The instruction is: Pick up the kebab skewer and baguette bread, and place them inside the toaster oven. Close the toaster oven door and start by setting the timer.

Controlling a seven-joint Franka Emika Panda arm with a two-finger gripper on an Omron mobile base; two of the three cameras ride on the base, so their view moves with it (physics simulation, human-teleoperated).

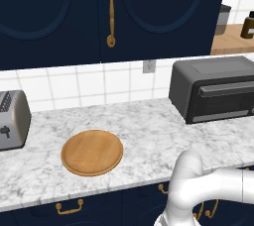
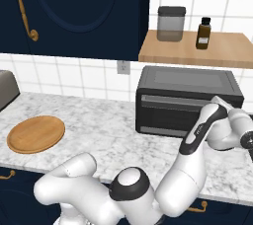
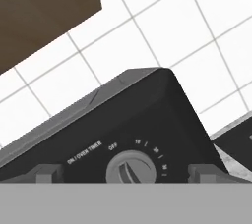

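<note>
In the left base view, the toaster oven (image 1: 216, 89) sat on the marble counter (image 1: 149, 136) with its toaster oven door (image 1: 225, 102) shut; a round wooden plate (image 1: 92, 152) lay well left. In the right base view, the arm reached the oven's right end. In the hand view, the gripper (image 3: 120, 173) straddled the timer knob (image 3: 131, 169), fingers apart, gripping nothing.

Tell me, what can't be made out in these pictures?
- Gripper: hand view, grip on the timer knob unclear.
- Oven inside: left base view, the door is shut and its window dark.
- Dial numbers: hand view, too small and blurred.
- Toaster: left base view, cut by the left edge.
</note>
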